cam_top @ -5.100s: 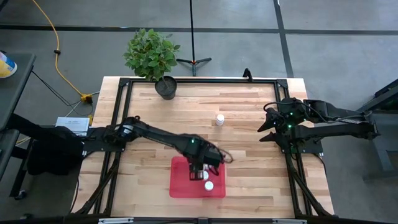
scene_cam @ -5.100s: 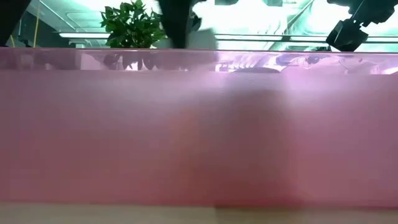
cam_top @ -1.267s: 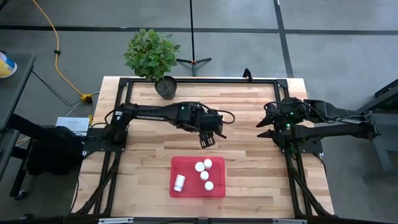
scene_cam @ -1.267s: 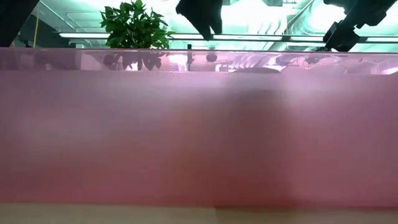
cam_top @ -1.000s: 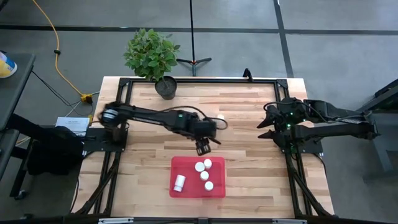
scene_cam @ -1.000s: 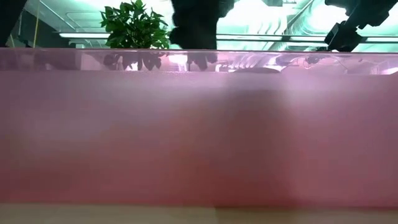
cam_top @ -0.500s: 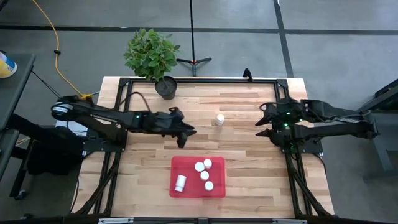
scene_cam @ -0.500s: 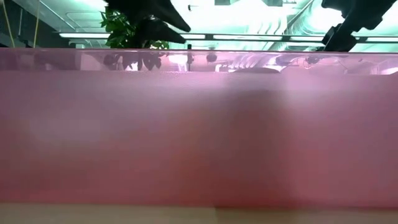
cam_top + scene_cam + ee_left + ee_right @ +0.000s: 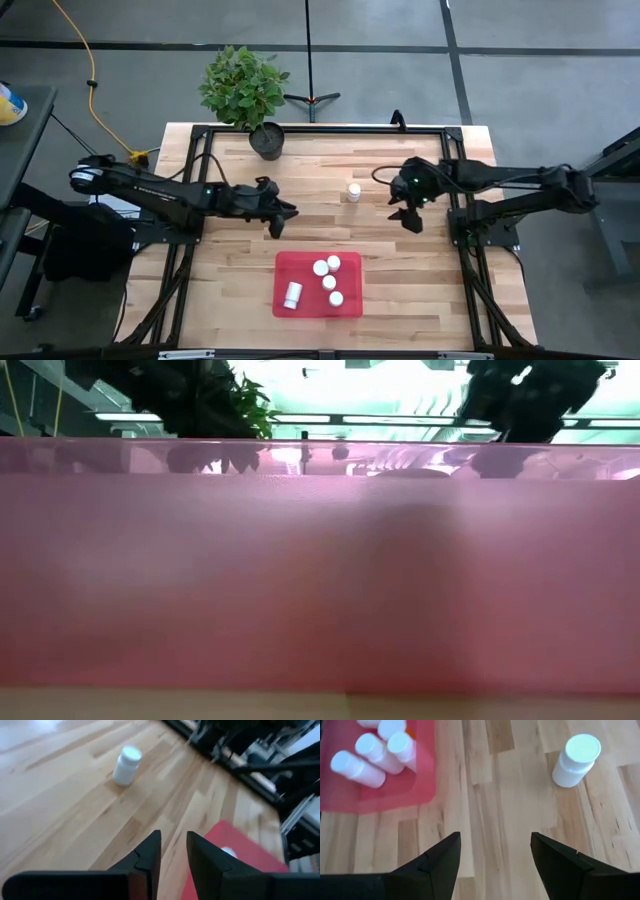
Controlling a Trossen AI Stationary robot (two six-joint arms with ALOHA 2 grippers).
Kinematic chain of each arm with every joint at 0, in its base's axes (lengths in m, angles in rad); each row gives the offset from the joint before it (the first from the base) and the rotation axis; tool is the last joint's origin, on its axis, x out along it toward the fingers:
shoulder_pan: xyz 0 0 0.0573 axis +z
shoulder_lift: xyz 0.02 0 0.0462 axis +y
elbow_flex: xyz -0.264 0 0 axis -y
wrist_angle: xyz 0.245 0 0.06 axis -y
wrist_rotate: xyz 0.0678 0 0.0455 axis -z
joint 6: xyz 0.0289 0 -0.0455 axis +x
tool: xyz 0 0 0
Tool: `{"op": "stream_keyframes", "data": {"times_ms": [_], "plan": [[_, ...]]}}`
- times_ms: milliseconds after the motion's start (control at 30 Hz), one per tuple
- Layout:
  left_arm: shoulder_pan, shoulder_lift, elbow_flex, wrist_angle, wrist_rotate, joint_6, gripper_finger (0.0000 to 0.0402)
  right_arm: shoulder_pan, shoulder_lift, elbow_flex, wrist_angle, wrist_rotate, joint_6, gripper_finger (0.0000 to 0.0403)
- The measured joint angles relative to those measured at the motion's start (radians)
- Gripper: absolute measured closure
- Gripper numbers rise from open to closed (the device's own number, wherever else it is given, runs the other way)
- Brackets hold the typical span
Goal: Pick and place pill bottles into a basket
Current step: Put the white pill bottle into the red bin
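A white pill bottle (image 9: 353, 191) stands upright on its base on the wooden table, far of the red tray (image 9: 300, 270). It also shows in the left wrist view (image 9: 125, 765) and the right wrist view (image 9: 575, 760). Several white-capped bottles (image 9: 328, 280) lie in the tray (image 9: 395, 795). My left gripper (image 9: 280, 218) hovers left of the standing bottle, empty, its fingers (image 9: 150, 852) a narrow gap apart. My right gripper (image 9: 405, 210) hovers right of that bottle, open wide (image 9: 495, 845) and empty.
A potted plant (image 9: 267, 140) stands at the table's far edge, left of centre. A black metal frame (image 9: 330, 129) runs around the table. In the low view the tray's pink-red wall (image 9: 320, 580) fills most of the picture.
My left gripper has drawn back from beside the tray toward the table's far edge and a little toward the left edge. My right gripper has reached out from the right edge toward the standing bottle. The standing bottle has stayed where it was, but a bottle now lies in the left part of the tray, where there was none.
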Motion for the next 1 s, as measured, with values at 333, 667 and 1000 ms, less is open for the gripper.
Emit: {"op": "stream_keyframes", "data": {"times_ms": [333, 667, 1000], "plan": [[0.0, -0.139, -0.151, 0.062, -0.042, -0.022, 0.0275, -0.129, 0.152, 0.0, 0.202, -0.115, 0.02, 0.0171], [0.0, -0.229, -0.193, 0.027, -0.045, -0.003, 0.0275, -0.198, 0.314, 0.013, 0.31, -0.157, 0.038, 0.0171], [0.0, -0.229, -0.192, -0.003, -0.044, -0.004, 0.0279, -0.227, 0.517, 0.241, 0.21, -0.103, -0.047, 0.0171]]}}
